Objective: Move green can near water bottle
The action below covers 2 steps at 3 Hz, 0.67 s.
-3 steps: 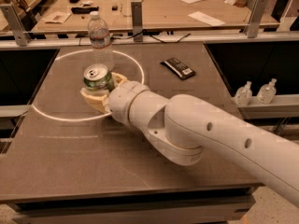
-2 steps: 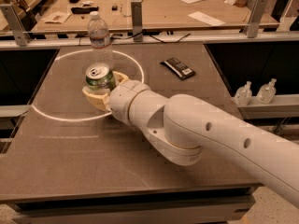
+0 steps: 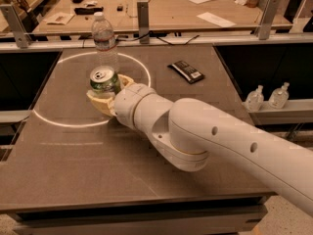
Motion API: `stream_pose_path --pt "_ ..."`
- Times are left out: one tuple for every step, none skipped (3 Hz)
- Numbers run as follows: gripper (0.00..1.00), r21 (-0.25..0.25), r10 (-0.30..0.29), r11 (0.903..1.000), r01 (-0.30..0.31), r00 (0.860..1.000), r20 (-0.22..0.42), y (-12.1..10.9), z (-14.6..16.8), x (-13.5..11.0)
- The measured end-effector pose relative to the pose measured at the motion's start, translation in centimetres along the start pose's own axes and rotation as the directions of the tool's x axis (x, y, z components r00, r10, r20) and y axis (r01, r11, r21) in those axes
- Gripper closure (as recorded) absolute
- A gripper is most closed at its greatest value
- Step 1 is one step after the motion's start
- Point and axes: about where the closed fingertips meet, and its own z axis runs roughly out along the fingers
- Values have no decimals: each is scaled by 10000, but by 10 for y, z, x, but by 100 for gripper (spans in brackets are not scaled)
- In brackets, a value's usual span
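The green can [image 3: 103, 81] with its silver top stands upright on the dark table [image 3: 73, 155], inside a white circle marking. My gripper [image 3: 106, 98] reaches in from the right, and its tan fingers [image 3: 98, 103] wrap around the lower part of the can. The water bottle [image 3: 104, 38], clear with a white cap, stands upright just behind the can at the far side of the circle, with a small gap between them. My white arm [image 3: 195, 131] covers the middle and right front of the table.
A dark flat snack packet [image 3: 186, 71] lies on the table to the right of the bottle. Two small squat clear bottles [image 3: 266, 98] stand on a ledge at the right. A rail with metal posts [image 3: 143, 14] runs behind the table.
My gripper and the green can have shifted slightly to the right and a little closer to the water bottle. The bottle has not moved.
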Motion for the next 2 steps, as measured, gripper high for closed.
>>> stream_pose_path --pt "100 536 -407 9977 410 9991 -80 -29 13 4" --pt "100 1292 -699 9891 710 9975 -134 -59 23 12"
